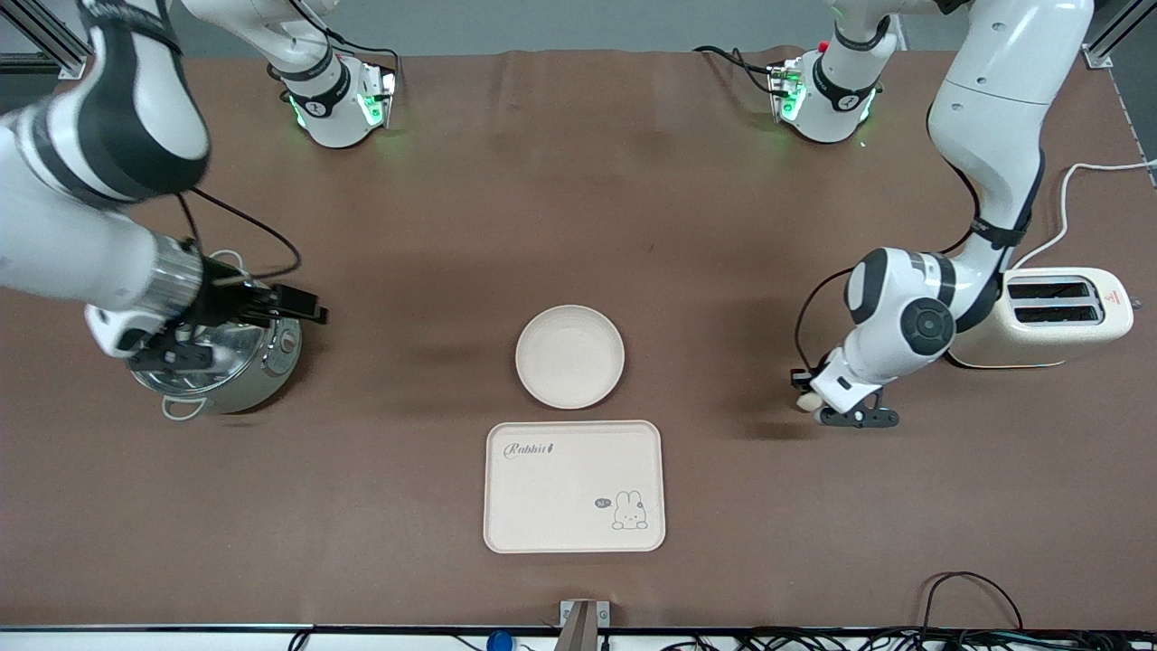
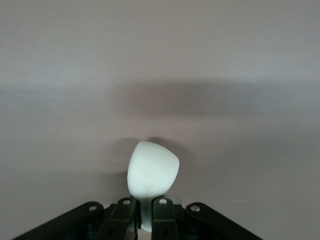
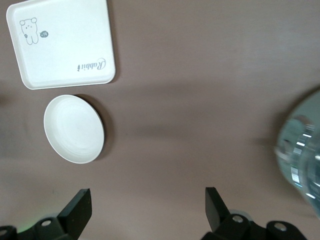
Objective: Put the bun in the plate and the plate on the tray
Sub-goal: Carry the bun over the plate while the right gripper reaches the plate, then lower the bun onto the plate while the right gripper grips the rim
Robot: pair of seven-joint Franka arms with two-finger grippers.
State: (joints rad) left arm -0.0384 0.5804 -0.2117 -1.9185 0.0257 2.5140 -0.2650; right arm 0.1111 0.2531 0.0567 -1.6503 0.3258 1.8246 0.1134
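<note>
The bun [image 1: 807, 400] is a small cream-white lump held in my left gripper [image 1: 813, 394], low over the bare table beside the toaster, toward the left arm's end. In the left wrist view the fingers [image 2: 123, 216] pinch the bun [image 2: 152, 172]; my left gripper [image 2: 144, 212] is shut on it. The round plate [image 1: 569, 355] lies mid-table, just farther from the front camera than the Rabbit tray [image 1: 574, 485]. My right gripper [image 1: 185, 351] hangs open and empty over a steel pot. The right wrist view shows my right gripper [image 3: 148, 210], the plate [image 3: 74, 129] and the tray [image 3: 62, 42].
A steel pot [image 1: 226, 366] stands toward the right arm's end of the table, and its edge shows in the right wrist view [image 3: 305, 160]. A cream toaster [image 1: 1053, 316] with a white cord stands toward the left arm's end.
</note>
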